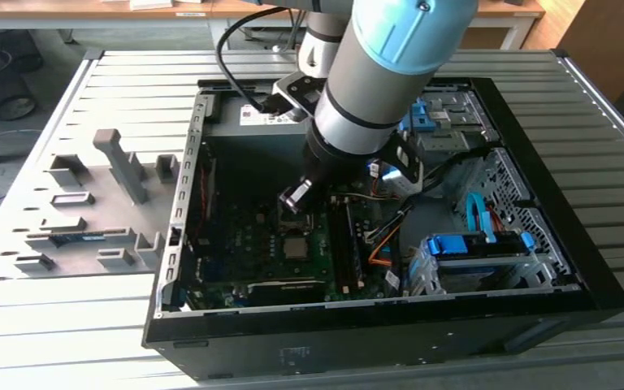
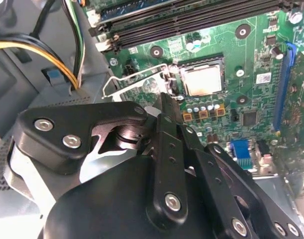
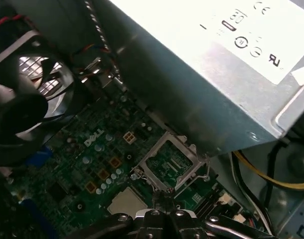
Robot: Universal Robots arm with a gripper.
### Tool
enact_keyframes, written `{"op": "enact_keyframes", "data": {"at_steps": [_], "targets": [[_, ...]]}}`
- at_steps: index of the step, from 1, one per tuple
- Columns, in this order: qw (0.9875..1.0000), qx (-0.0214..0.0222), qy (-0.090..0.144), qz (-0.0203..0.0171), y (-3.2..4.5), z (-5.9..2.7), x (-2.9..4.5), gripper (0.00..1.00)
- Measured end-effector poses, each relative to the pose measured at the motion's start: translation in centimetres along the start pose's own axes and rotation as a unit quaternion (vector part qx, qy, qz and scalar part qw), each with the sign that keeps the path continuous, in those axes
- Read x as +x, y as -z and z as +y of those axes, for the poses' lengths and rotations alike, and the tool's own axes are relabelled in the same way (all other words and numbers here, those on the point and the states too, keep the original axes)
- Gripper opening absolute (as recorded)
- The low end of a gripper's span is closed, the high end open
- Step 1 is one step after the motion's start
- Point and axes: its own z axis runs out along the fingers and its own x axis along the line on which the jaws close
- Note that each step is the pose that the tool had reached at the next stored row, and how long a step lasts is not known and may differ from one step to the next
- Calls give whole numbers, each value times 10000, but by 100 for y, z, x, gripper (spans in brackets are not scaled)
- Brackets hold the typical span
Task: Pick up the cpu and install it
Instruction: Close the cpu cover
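Note:
The cpu (image 1: 293, 244), a small silvery square, lies flat in its socket on the green motherboard (image 1: 247, 244) inside the open computer case (image 1: 377, 325). It also shows in both wrist views (image 2: 202, 80) (image 3: 126, 201). The socket's metal load frame (image 2: 134, 82) (image 3: 169, 159) stands swung up beside the chip. My gripper (image 1: 293, 199) hangs just above the board, its black fingers drawn together with nothing between them. Its tip (image 2: 164, 99) (image 3: 162, 196) sits next to the raised frame, a little off the cpu.
A grey power supply (image 3: 217, 59) looms close beside the socket, with yellow and black cables (image 2: 37, 50) nearby. A black fan (image 3: 22, 99) and the memory slots (image 2: 192, 17) flank the socket. Blue drive cages (image 1: 474, 248) fill the case's right. A grey fixture tray (image 1: 84, 211) lies left.

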Motion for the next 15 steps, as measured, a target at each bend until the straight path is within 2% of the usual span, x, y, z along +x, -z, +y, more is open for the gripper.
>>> {"op": "enact_keyframes", "data": {"at_steps": [2,6,10,11,12,15], "targets": [[9999,-32,100,-10,-1,0,0,10],[9996,-120,257,-65,-1,0,0,10],[9996,-124,261,-68,-1,0,-1,10],[9996,-119,263,-71,-2,-1,-1,10],[9996,-88,268,-90,-6,-2,-1,10],[9994,55,285,-174,-14,-3,-1,10]]}}
